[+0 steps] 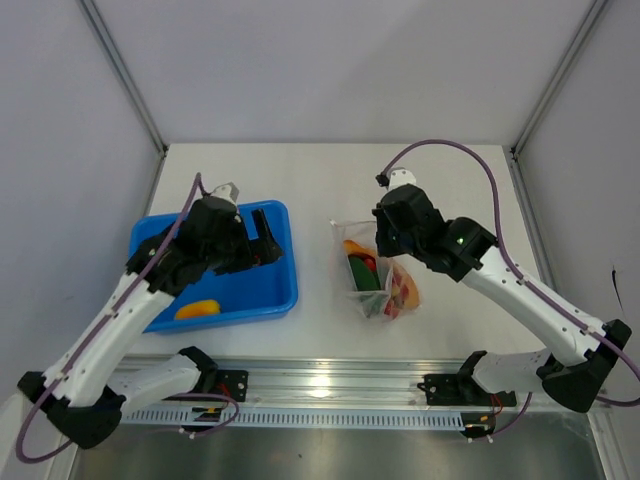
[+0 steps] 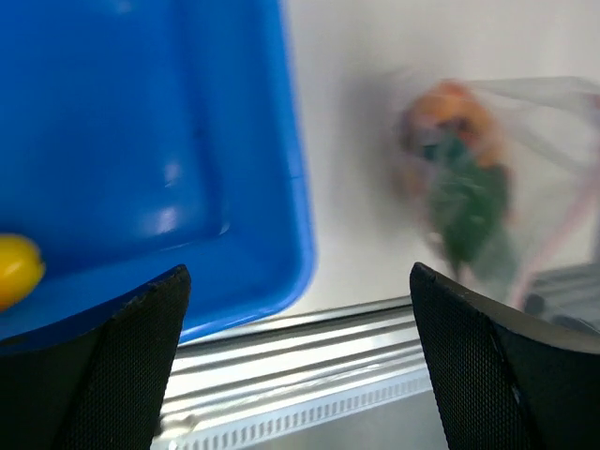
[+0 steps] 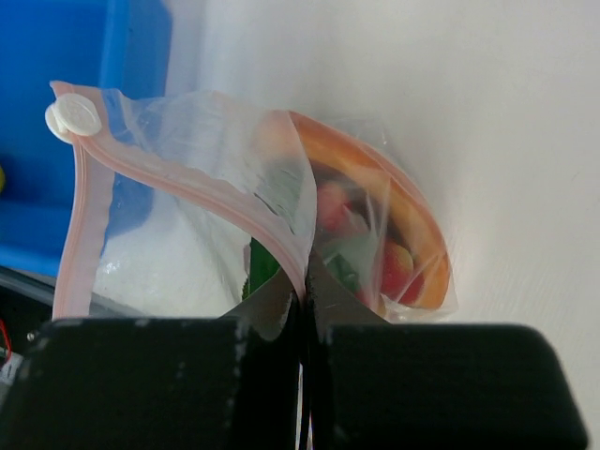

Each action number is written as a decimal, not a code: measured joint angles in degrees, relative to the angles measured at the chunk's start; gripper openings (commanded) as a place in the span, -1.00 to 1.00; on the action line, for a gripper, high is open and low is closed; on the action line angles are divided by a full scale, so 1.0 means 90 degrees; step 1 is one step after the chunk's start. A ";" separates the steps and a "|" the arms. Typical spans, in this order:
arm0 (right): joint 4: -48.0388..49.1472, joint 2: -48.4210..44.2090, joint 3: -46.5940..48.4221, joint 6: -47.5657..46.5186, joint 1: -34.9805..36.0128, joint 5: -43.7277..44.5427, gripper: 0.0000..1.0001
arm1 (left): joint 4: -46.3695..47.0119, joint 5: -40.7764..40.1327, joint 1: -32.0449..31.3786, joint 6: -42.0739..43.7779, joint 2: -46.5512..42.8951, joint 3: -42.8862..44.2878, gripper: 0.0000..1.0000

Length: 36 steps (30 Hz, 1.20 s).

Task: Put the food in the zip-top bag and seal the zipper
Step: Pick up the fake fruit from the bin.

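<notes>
I have the right gripper (image 3: 305,314) pinched shut on the zip-top bag (image 3: 178,178) at 3 o'clock from the blue tray (image 1: 260,287), the left gripper (image 2: 300,366) spread empty over the tray, and the yellow-orange piece (image 1: 197,309) at the tray's 7 o'clock; risk: the slick film slips and the mouth collapses.

No text, label, brand, number or sign could be read in any view. The clear plastic of the zip-top bag (image 3: 187,159) bore no legible print. The blue tray (image 1: 240,292) showed plain blue walls with no marking that could be made out. The left wrist view was too blurred to read anything.
</notes>
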 measured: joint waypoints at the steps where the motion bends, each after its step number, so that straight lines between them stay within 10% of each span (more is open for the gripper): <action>1: -0.0080 0.0000 -0.0034 -0.0007 -0.0056 -0.0053 -1.00 | -0.0170 -0.0080 0.0068 0.0000 0.0170 0.0015 0.99; 11: -0.0678 -0.0019 -0.0274 0.0396 -0.0852 -0.1107 -1.00 | -0.1581 -0.0187 0.0571 0.0255 0.1528 0.0172 0.97; 36: -0.1120 -0.0002 -0.0342 -0.0002 -0.1518 -0.1666 -1.00 | -0.0389 -0.0068 0.0821 0.0862 0.2093 -0.1753 0.93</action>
